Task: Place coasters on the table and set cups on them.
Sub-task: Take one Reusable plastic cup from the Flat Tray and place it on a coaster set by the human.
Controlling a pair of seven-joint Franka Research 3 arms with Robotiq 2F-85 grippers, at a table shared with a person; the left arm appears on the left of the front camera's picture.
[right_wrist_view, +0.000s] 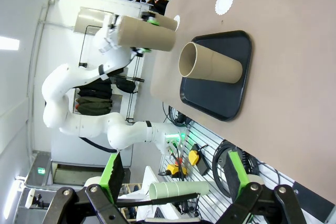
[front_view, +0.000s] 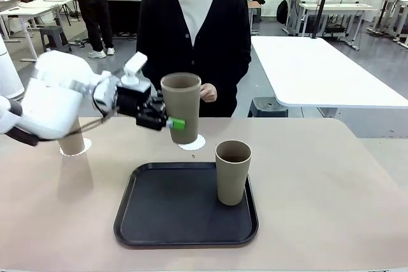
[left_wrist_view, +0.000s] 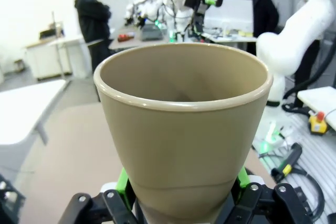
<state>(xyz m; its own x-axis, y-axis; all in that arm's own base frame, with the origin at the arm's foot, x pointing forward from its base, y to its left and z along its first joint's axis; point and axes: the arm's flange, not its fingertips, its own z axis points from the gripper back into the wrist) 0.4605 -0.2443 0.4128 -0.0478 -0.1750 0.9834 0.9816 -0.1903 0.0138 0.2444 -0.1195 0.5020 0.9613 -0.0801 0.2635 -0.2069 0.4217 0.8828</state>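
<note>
The left gripper (front_view: pixel 173 121) is pinching one tan cup (front_view: pixel 181 106) low on its wall, with a green pad (left_wrist_view: pixel 124 186) pressing in on each side just above the base. The cup is sitting about upright in the grip, its long axis vertical, its open mouth pointing up and its narrower base pointing down.

It is hanging clear of the table (front_view: pixel 331 176), over the far middle stretch just beyond the far edge of the black tray (front_view: pixel 166 211). From the front its base is overlapping the left part of a scalloped white coaster (front_view: pixel 194 143). From the right wrist camera that coaster is lying bare and the cup is showing off the tabletop.

A second cup (front_view: pixel 233 172) is standing upright on the right side of the tray, mouth up. The tray itself is lying at the middle of the table, close to the robot's edge. A third cup (front_view: pixel 72 141) is standing near the table's left edge on a second coaster (front_view: pixel 87 146), with its upper part hidden behind the left arm.

A person is standing at the far edge. One hand (front_view: pixel 208 92) is showing just right of the held cup's rim, and I cannot tell whether it is touching.

The right gripper (right_wrist_view: pixel 176 182) is holding its jaws spread wide with nothing between them, looking across the table from its right side.
</note>
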